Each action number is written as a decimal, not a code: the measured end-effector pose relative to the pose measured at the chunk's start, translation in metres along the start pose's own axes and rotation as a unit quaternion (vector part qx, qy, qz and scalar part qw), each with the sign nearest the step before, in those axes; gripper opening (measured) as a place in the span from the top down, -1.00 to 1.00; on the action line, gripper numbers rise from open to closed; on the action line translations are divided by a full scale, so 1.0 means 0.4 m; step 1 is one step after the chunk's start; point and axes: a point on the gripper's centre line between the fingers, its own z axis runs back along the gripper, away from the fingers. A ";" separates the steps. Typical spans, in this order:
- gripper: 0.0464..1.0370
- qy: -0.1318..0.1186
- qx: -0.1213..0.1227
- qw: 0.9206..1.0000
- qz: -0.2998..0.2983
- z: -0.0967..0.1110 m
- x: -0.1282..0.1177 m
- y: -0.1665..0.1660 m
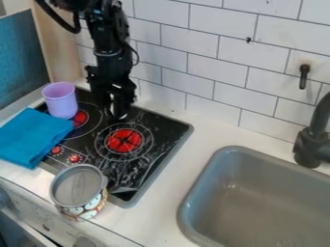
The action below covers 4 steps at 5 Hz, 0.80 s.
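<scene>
The gripper [117, 112] hangs at the back of the black stove top [161, 129], close to the tiled wall and behind the middle red burner. A small pale patch shows at its lower end; I cannot tell whether that is a held thing or part of the gripper. To its left, a purple cup [61, 101] stands upright by the rear left burner. A folded blue cloth [31, 137] lies over the stove's left edge, in front of the cup. At the front, a patterned pot [87, 208] with a grey top stands partly over the stove's corner.
A grey sink [268, 202] is set into the white counter [184, 159] at the right, with a black faucet [310, 147] behind it. White wall tiles rise behind the stove, and a black hook [304, 77] sticks out at the upper right.
</scene>
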 end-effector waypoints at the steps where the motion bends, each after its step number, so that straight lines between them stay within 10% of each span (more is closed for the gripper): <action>1: -0.05 -0.004 -0.007 1.000 0.006 -0.001 0.002 -0.003; 3: 0.11 0.000 -0.018 1.000 0.012 -0.007 -0.019 -0.017; 4: 0.11 -0.022 0.032 0.999 0.030 0.083 -0.105 -0.017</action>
